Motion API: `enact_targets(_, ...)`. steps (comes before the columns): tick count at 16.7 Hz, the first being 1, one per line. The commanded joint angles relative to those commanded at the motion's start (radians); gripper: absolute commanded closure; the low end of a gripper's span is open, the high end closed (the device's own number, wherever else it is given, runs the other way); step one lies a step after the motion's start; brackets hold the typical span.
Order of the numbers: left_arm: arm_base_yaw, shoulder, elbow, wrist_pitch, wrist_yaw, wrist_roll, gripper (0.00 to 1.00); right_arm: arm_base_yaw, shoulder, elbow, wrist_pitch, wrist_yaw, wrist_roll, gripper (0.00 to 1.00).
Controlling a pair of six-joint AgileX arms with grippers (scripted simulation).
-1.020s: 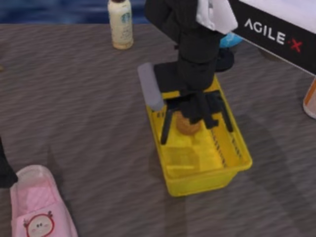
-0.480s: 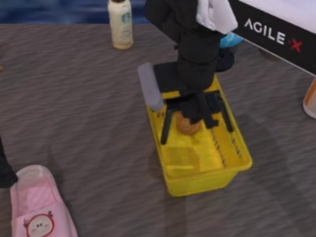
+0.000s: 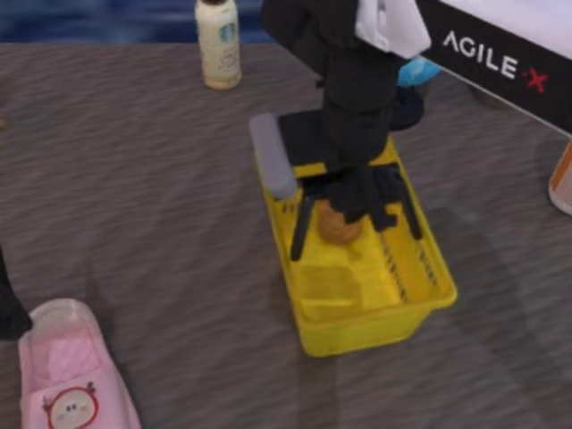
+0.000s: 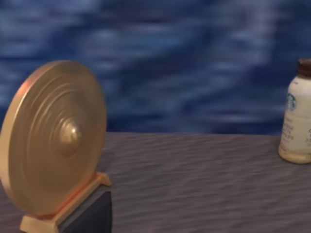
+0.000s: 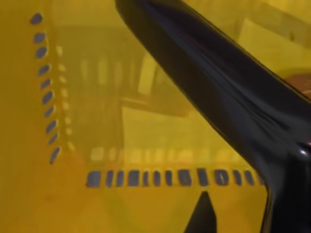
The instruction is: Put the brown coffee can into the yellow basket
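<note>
The yellow basket (image 3: 375,335) stands right of the table's middle, its black swing handle (image 3: 302,228) folded across its far half. The brown coffee can (image 3: 338,228) is inside the basket at that far end, directly under my right gripper (image 3: 350,210), which points down into the basket. The right wrist view shows the slotted yellow basket wall (image 5: 73,145), the black handle (image 5: 218,92) close by, and an orange-brown sliver of the can (image 5: 302,83) at the edge. One dark fingertip (image 5: 204,216) shows, with no can beside it. My left arm (image 3: 9,308) is parked at the left edge.
A grey part of my right arm is above the basket's far left corner. A cream bottle (image 3: 218,43) stands at the back, a pink slipper (image 3: 67,375) at the front left, an orange-and-white object (image 3: 563,179) at the right edge. A gold disc on a stand (image 4: 53,141) is in the left wrist view.
Hardly anything differs. The right arm and the can under it have shifted only a trace; the basket's far left side has shifted slightly left.
</note>
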Motion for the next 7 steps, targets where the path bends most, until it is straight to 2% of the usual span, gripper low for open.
enact_targets(4,0.0,0.0,0.0,0.0,0.0,0.0,0.0,-0.019,-0.012,0.116,-0.132,0.0,-0.023,1.0)
enact_targets(7,0.0,0.0,0.0,0.0,0.0,0.0,0.0,-0.026,-0.019,0.151,-0.17,0.0,-0.031,1.0)
